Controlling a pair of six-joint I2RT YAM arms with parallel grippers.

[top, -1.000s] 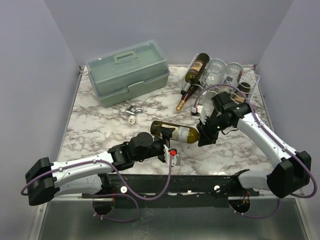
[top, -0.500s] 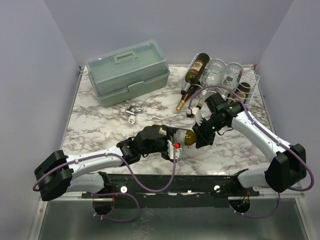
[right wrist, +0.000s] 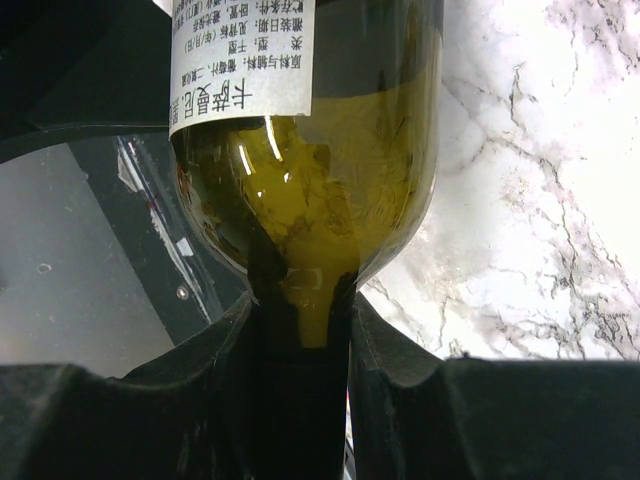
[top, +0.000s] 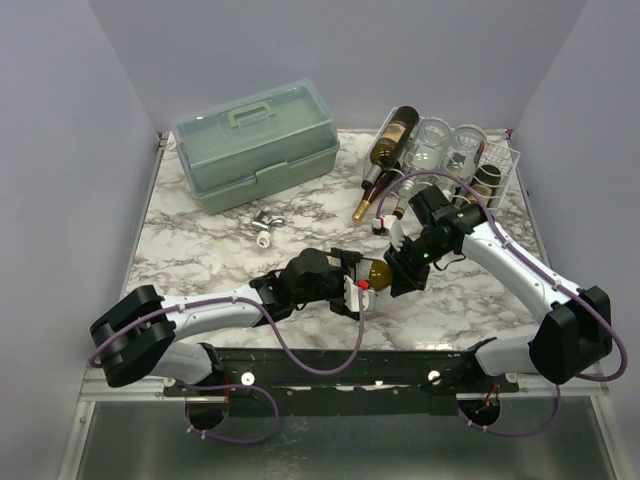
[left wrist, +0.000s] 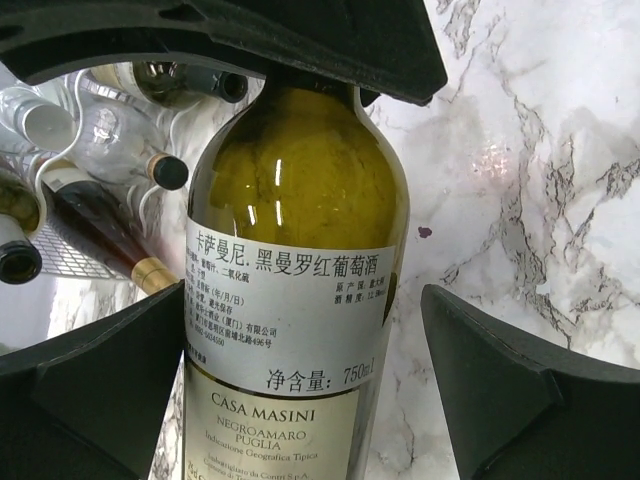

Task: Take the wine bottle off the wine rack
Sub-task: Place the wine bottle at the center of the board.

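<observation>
From above, the wine bottle (top: pixel 375 270) is lying sideways, off the wine rack (top: pixel 500 165) and nearer than it. At the left wrist, the left gripper (left wrist: pixel 300 390) is sitting wide open around its fat body. At the right wrist, the right gripper (right wrist: pixel 300 340) is squeezing its thin neck.

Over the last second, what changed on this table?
The left arm reached forward and rightward, bringing the open left gripper around the body of the wine bottle. Its fingers flank the glass without closing. Nothing was newly gripped or released. The right gripper stays shut on the bottle's neck. The wine rack and toolbox are unchanged.
</observation>
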